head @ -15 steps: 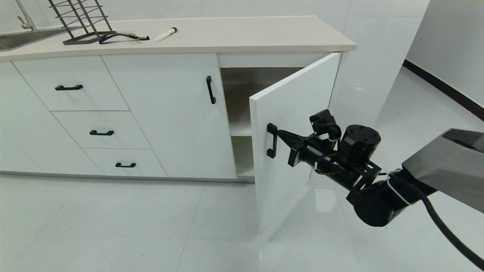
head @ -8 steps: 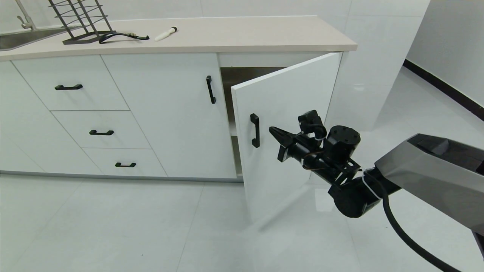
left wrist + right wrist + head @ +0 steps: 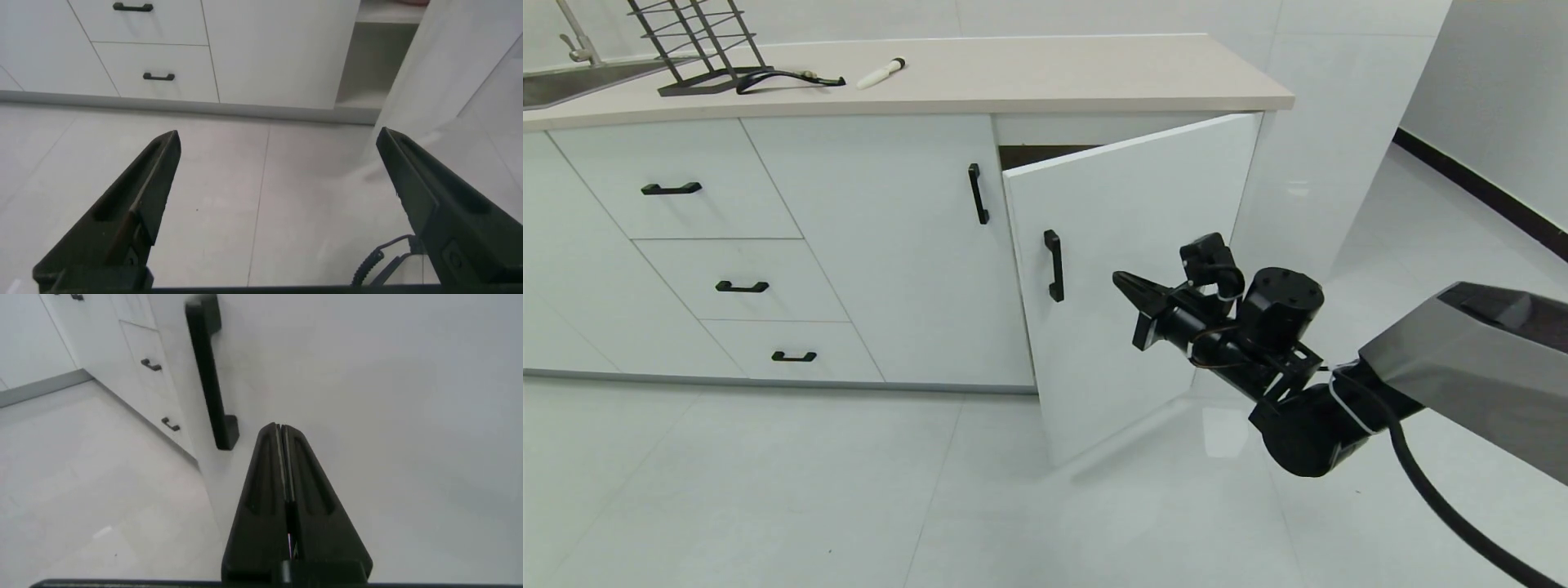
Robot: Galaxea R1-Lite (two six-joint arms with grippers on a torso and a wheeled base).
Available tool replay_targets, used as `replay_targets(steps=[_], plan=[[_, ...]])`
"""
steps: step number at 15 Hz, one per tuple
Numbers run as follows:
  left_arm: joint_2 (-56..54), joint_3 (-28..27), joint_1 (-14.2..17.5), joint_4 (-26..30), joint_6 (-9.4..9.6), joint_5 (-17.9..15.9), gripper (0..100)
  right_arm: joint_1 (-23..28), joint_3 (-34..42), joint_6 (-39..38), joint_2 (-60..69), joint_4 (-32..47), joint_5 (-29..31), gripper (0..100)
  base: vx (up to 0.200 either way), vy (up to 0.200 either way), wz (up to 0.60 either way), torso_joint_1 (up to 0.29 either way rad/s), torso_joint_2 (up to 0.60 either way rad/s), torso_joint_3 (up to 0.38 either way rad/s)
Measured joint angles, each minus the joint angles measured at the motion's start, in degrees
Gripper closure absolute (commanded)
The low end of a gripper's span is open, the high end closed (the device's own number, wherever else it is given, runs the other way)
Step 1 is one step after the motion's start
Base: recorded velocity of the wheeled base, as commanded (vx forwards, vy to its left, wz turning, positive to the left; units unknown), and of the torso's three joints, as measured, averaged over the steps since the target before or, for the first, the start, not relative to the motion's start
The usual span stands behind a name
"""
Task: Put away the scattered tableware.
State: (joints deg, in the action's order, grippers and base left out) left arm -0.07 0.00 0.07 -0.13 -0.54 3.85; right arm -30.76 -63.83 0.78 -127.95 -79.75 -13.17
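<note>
Pushes the door (image 3: 1143, 245) toward shut with the right gripper (image 3: 1125, 283): a second ago wide open on the shelf inside, now swung partly shut, still ajar, with just a dark sliver left along its top edge. Holds the right fingers pressed together, empty, tip near the handle (image 3: 1054, 265) yet apart from it and, as far as can be judged, off the panel too. In the right wrist view, points the closed pair at the white face just beside the handle. Has drawn back a little from half a second ago while the door goes on swinging. Keeps the left gripper (image 3: 278, 140) spread wide, holding nothing, low over the floor, facing the gap still open at the cabinet's foot.

Reads as tidying the cupboard, not the tableware itself. Leaves the utensil (image 3: 880, 74), white-handled, lying loose on the counter (image 3: 1094, 77), well apart from both grippers, near a black cord-like piece (image 3: 792, 78) up against the rack (image 3: 698, 49). Probably still calls for a last nudge on the door, then a pick from the counter.

Counts: one utensil, one black piece, one rack, one sink (image 3: 564, 86); two doors, one handle each; three drawers (image 3: 739, 278), three handles; two grippers.
</note>
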Motion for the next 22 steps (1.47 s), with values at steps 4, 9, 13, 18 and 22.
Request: replay_targets(steps=[4,9,13,18,22], plan=[[0.0,0.0,0.0,-0.1,-0.04,0.0,0,0.0,5.9,0.0,5.6,-0.1,0.0,100,0.000,0.000,0.00,0.000,0.00,0.000],[0.0,0.0,0.0,-0.1,-0.06,0.0,0,0.0,12.7,0.0,11.8,-0.1,0.0,100,0.000,0.000,0.00,0.000,0.00,0.000],[0.0,0.0,0.0,-0.1,0.00,-0.1,0,0.0,19.8,0.0,17.7,-0.4,0.0,100,0.000,0.000,0.00,0.000,0.00,0.000],[0.0,0.0,0.0,-0.1,0.00,-0.2,0,8.7,44.2,0.0,39.3,-0.1,-0.1,100,0.000,0.000,0.00,0.000,0.00,0.000],[0.0,0.0,0.0,0.0,0.11,-0.5,0,17.7,58.9,1.2,64.0,6.0,-0.5,100,0.000,0.000,0.00,0.000,0.00,0.000]])
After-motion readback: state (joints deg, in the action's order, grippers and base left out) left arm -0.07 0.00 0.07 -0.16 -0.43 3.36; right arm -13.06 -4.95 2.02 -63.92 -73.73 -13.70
